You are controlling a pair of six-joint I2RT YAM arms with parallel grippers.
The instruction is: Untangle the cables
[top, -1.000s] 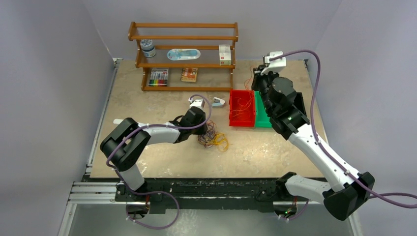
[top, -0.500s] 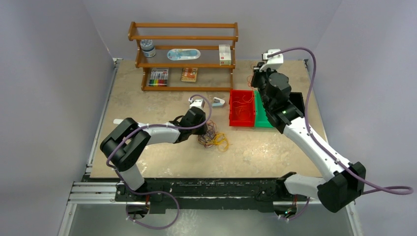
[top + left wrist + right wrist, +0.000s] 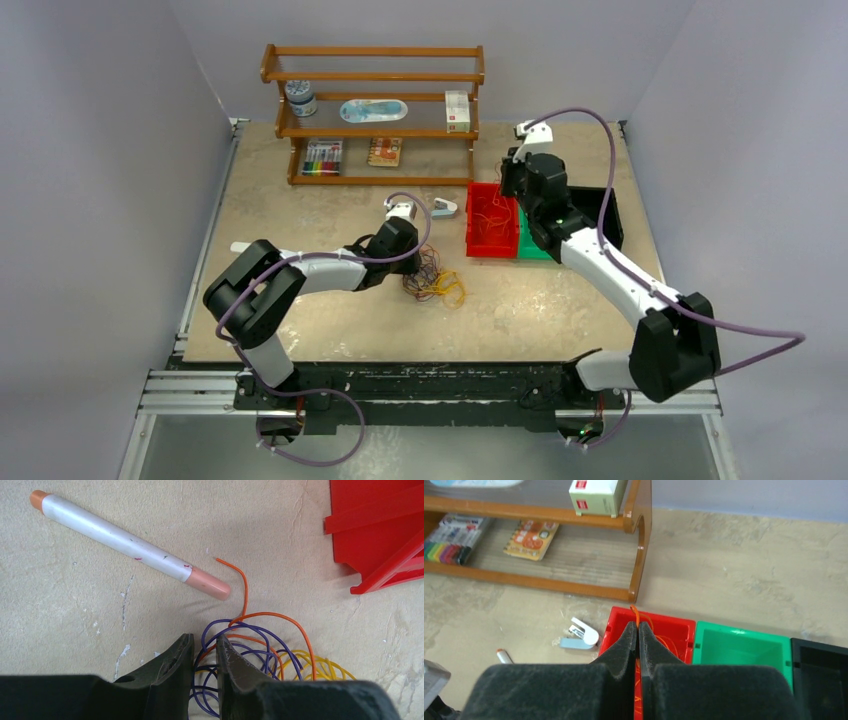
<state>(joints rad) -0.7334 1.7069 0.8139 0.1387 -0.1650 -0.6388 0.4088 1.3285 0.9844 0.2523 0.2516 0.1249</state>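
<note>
The cables [image 3: 436, 282] lie as a small tangle of orange, purple and yellow wire on the table's middle. My left gripper [image 3: 414, 264] is down on the tangle's left side. In the left wrist view its gripper [image 3: 204, 639] has the jaws a narrow gap apart, with purple loops [image 3: 235, 645] running through the gap. My right gripper [image 3: 509, 186] hangs over the red bin [image 3: 473, 215]. In the right wrist view that gripper [image 3: 638, 626] is shut on one orange cable [image 3: 634, 612], which sticks up past the tips and trails into the bin.
A green bin [image 3: 532, 243] and a black bin [image 3: 608, 205] stand right of the red one. A wooden shelf [image 3: 372, 78] with small items is at the back. A white stapler [image 3: 444, 208] and a white pen [image 3: 125, 540] lie near the tangle.
My right arm has come down from just behind the red and green bins to over the red bin, still shut on the orange cable. The left arm and tangle have not moved.
</note>
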